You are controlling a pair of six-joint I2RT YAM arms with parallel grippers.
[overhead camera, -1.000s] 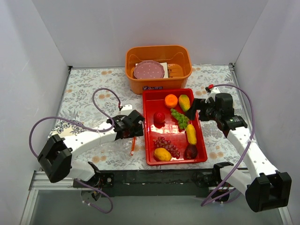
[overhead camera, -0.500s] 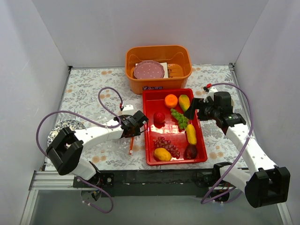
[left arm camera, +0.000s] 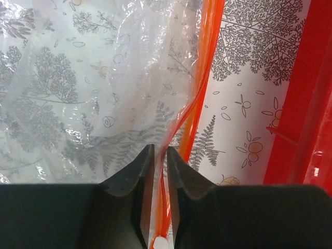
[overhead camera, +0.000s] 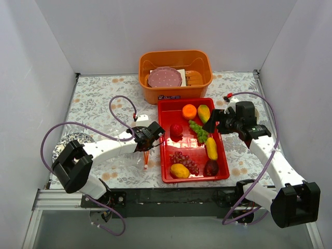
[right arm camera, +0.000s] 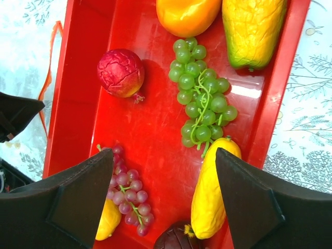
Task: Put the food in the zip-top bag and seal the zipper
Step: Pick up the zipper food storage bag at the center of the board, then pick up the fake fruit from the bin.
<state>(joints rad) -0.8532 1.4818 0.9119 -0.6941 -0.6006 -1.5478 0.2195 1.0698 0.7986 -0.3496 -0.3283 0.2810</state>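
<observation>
The clear zip-top bag (left arm camera: 98, 88) lies flat on the patterned cloth, left of the red tray (overhead camera: 162, 145). Its orange-red zipper (left arm camera: 206, 72) runs toward my left gripper (left arm camera: 160, 150), whose jaws are shut on that mouth edge. From above, the left gripper (overhead camera: 147, 139) sits beside the tray's left wall, with the zipper (overhead camera: 147, 158) trailing below it. The food lies in the tray: an orange (overhead camera: 189, 111), a mango (right arm camera: 252, 28), a red piece (right arm camera: 120, 72), green grapes (right arm camera: 201, 93), a yellow piece (right arm camera: 211, 194) and purple grapes (right arm camera: 129, 189). My right gripper (right arm camera: 164, 155) hangs open above them, holding nothing.
An orange bin (overhead camera: 148, 88) with a pink plate (overhead camera: 164, 78) stands behind the tray. White walls close in the left, right and back. A purple cable (overhead camera: 120, 104) loops over the cloth left of the bag.
My left gripper's jaws have closed onto the bag's zipper edge, and that arm has drawn in toward the tray. The right gripper has shifted slightly left over the tray.
</observation>
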